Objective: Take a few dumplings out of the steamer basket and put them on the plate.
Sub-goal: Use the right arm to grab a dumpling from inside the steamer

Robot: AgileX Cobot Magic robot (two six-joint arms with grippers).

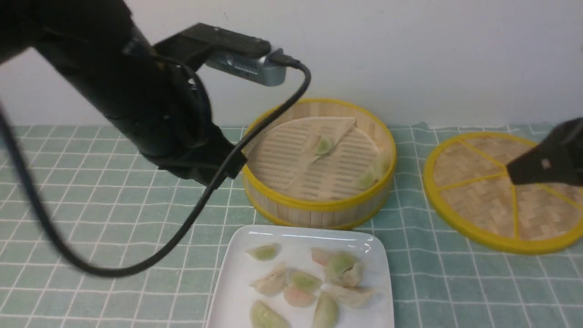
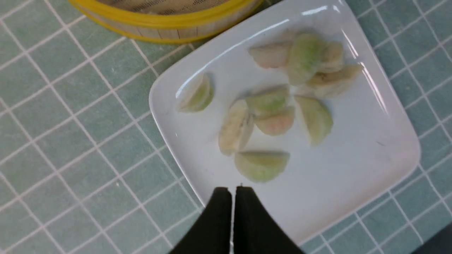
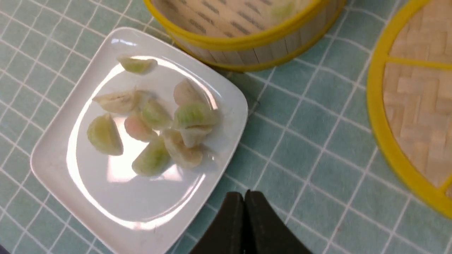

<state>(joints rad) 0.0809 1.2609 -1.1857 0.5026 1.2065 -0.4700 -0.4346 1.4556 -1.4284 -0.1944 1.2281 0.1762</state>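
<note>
Several dumplings (image 1: 305, 282) lie in a loose cluster on the white square plate (image 1: 237, 282) at the front. The steamer basket (image 1: 319, 205) stands just behind it, with one green dumpling (image 1: 324, 145) on the folded liner and two more (image 1: 373, 173) by the right wall. My left gripper (image 2: 231, 190) is shut and empty, high above the plate's (image 2: 353, 158) edge. My right gripper (image 3: 244, 194) is shut and empty, above the cloth beside the plate (image 3: 123, 197). In the front view it (image 1: 512, 173) hangs over the lid.
The flat woven lid (image 1: 478, 182) with yellow spokes lies right of the steamer. A green checked cloth (image 1: 91, 205) covers the table. My left arm (image 1: 150, 114) with its camera and cable fills the upper left. A white wall stands close behind.
</note>
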